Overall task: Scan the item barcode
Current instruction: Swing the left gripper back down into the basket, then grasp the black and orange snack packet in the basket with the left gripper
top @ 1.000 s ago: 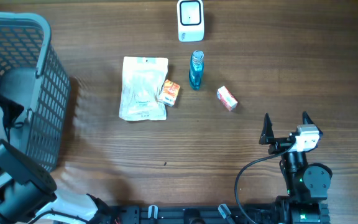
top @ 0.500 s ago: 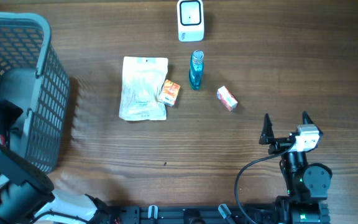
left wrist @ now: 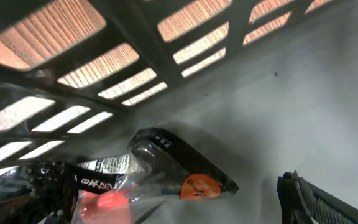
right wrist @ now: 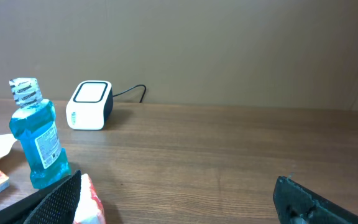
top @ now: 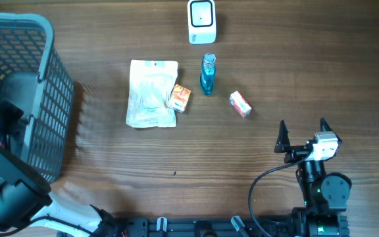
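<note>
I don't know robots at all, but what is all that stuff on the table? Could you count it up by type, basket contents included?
Small orange boxes: 2
Blue bottle: 1
White pouch: 1
White scanner: 1
Grey basket: 1
Packaged item inside the basket: 1
Total: 7

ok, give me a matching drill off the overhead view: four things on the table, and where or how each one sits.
1. barcode scanner
2. blue mouthwash bottle
3. white pouch
4. grey basket

A. left edge of the view
B. top centre of the view
C. upright, just below the scanner
D. lying flat, left of the orange box

Pairs: 1-B, 2-C, 3-D, 4-A
</note>
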Tool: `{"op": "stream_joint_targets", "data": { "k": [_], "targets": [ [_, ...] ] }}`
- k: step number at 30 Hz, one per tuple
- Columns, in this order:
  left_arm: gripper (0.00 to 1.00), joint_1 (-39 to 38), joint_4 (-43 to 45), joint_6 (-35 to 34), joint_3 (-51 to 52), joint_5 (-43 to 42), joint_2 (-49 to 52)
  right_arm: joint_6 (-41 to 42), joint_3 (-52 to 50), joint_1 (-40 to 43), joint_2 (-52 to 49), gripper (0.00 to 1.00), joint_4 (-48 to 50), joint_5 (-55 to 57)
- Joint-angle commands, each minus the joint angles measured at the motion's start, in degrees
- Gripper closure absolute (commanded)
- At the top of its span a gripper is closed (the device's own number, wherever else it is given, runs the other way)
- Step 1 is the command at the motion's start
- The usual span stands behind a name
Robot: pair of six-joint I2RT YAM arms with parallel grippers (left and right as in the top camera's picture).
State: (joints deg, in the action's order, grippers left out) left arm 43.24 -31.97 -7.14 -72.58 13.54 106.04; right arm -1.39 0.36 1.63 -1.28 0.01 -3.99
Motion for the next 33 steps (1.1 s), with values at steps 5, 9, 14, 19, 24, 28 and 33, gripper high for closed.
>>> {"op": "stream_joint_targets", "data": {
  "k": [5, 9, 14, 19, 24, 28, 33],
  "targets": [
    [0.02, 0.33, -4.13, 0.92, 0.37, -6.93, 4.68, 0.28, -0.07, -0.28, 0.15, 0.0, 0.09, 0.57],
    [0.12, 0.26, -5.01, 0.92, 0.35, -17.9, 4.66, 0.28, -0.07, -0.28, 0.15, 0.0, 0.07, 0.57],
    [0.2, 0.26, -4.94, 0.68, 0.35, -30.1, 4.42, 0.26, -0.07, -0.28, 0.15, 0.0, 0.09, 0.57],
    [0.33, 0.28, -6.08, 0.61, 0.35, -30.01, 3.72, 0.28, -0.07, -0.28, 0.15, 0.0, 0.09, 0.57],
    [0.35, 0.28, -7.45, -1.05, 0.35, -24.5, 2.47, 0.28, -0.07, -0.28, 0.15, 0.0, 0.09, 0.57],
    [0.35, 0.28, -9.97, -2.78, 0.15, -15.13, 2.08, 0.26, -0.07, -0.28, 0.15, 0.0, 0.07, 0.57],
    [0.37, 0.28, -10.34, -9.18, -1.79, -15.19, -2.4, 0.26, -0.07, -0.28, 0.15, 0.0, 0.09, 0.57]
  ]
}}
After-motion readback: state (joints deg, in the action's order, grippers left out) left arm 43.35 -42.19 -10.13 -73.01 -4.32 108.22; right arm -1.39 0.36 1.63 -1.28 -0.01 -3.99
